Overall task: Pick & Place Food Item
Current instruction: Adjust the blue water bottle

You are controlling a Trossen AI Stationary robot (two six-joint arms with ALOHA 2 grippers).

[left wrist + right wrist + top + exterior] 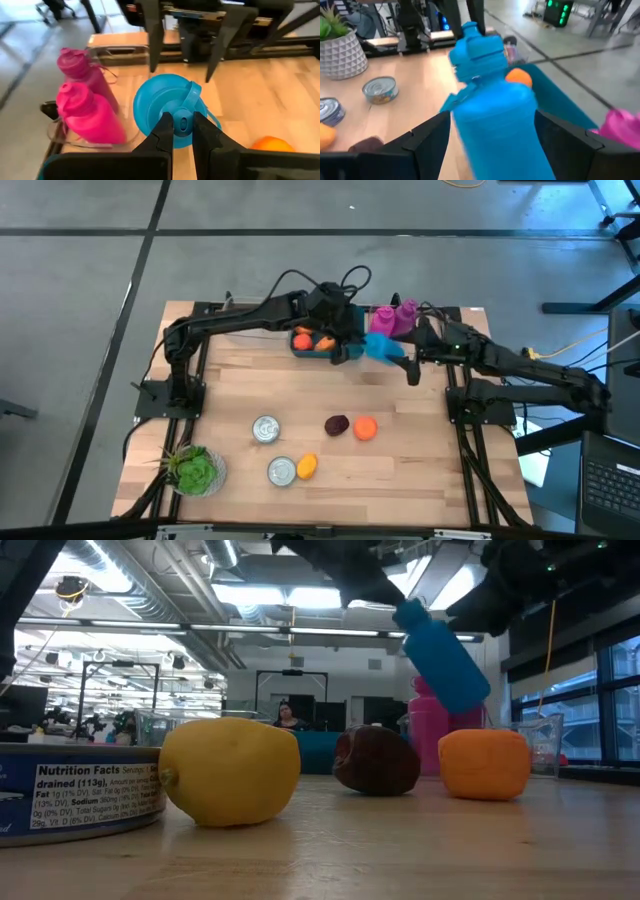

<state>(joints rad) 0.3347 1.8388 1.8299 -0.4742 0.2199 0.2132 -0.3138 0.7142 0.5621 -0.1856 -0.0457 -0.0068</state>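
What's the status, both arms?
Left gripper shut on blue bottle at its lid loop, lifted off the table. Right gripper fingers open, straddling the bottle body. Food items untouched: orange, lemon.

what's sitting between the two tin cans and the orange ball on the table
The dark brown fruit lies between the upper can and the orange ball, shown in the high view.

Tin can [70, 795] (left side cropped)
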